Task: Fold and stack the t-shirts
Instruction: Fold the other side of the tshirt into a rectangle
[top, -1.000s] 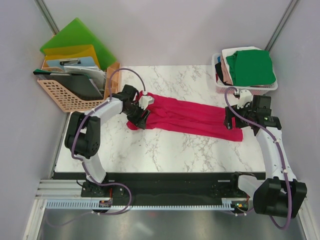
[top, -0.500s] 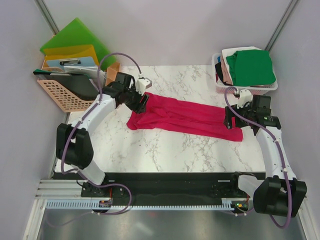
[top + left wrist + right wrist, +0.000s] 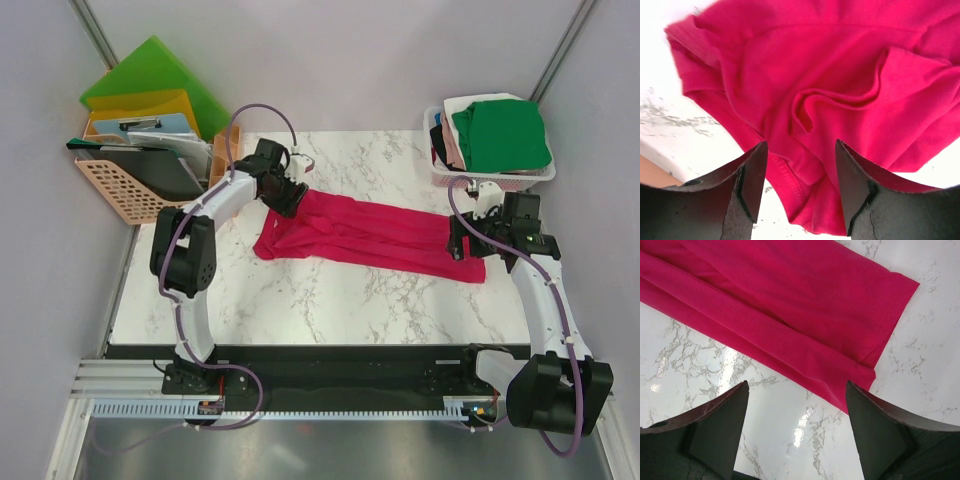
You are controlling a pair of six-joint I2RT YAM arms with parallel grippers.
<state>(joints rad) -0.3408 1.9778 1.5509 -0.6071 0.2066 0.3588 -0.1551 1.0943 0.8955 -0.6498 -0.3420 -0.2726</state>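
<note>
A crimson-pink t-shirt (image 3: pixel 370 232) lies folded into a long band across the marble table (image 3: pixel 330 300). Its left end is bunched and wrinkled (image 3: pixel 840 85). My left gripper (image 3: pixel 289 197) hovers over that bunched end's far edge. In the left wrist view it (image 3: pixel 801 192) is open, with cloth lying below between the fingers (image 3: pixel 754 175) but not pinched. My right gripper (image 3: pixel 461 243) hangs over the band's right end. In the right wrist view it (image 3: pixel 797 437) is wide open above bare marble, just beside the shirt's flat corner (image 3: pixel 840 335).
A white basket (image 3: pixel 495 178) at the back right holds stacked folded t-shirts, a green one (image 3: pixel 500 135) on top. An orange basket (image 3: pixel 125 190) with green (image 3: pixel 150 75) and yellow folders stands on the table's back left corner.
The left gripper has moved from over the shirt's left end toward the table's back, and its arm has swung. The shirt's left end now shows uncovered. The right arm has stayed put.
</note>
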